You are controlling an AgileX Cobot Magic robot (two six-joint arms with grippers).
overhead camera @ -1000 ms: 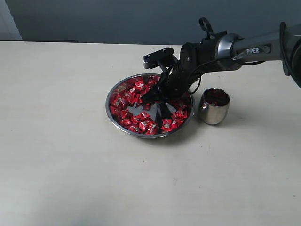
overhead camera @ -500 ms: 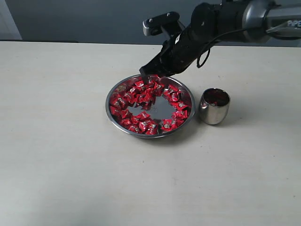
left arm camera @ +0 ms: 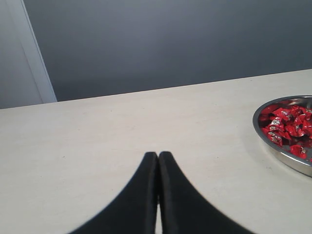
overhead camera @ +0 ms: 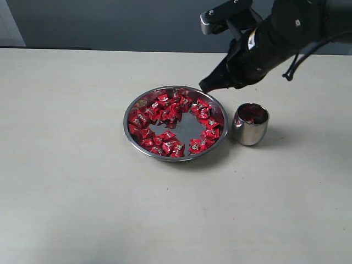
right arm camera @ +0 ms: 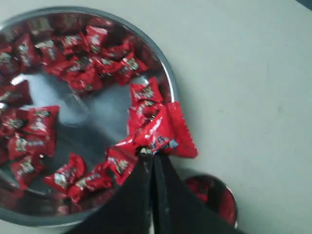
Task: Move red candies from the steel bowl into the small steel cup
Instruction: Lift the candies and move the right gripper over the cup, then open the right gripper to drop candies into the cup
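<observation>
The steel bowl (overhead camera: 132, 132) (right arm camera: 168, 73) sits mid-table with red candies (overhead camera: 165, 107) (right arm camera: 73, 46) ringed round its bare middle. To its right stands the small steel cup (overhead camera: 250, 125) (right arm camera: 229, 204), with red candies showing inside. My right gripper (overhead camera: 206, 86) (right arm camera: 153, 155) hangs above the bowl's far right rim, shut on one red candy (right arm camera: 163, 131) pinched at its fingertips. Far to the left, well above the bare table, my left gripper (left arm camera: 158, 155) is shut on nothing. The bowl's rim (left arm camera: 263, 139) shows at the edge of the left wrist view.
Pale tabletop (overhead camera: 82, 192) stretches all around the bowl and cup. A dark grey wall (overhead camera: 110, 25) runs behind the table's far edge, with a white strip (left arm camera: 34, 53) at the left.
My right gripper has risen out of the bowl with a candy and moved right, toward the cup. The candies in the bowl lie still.
</observation>
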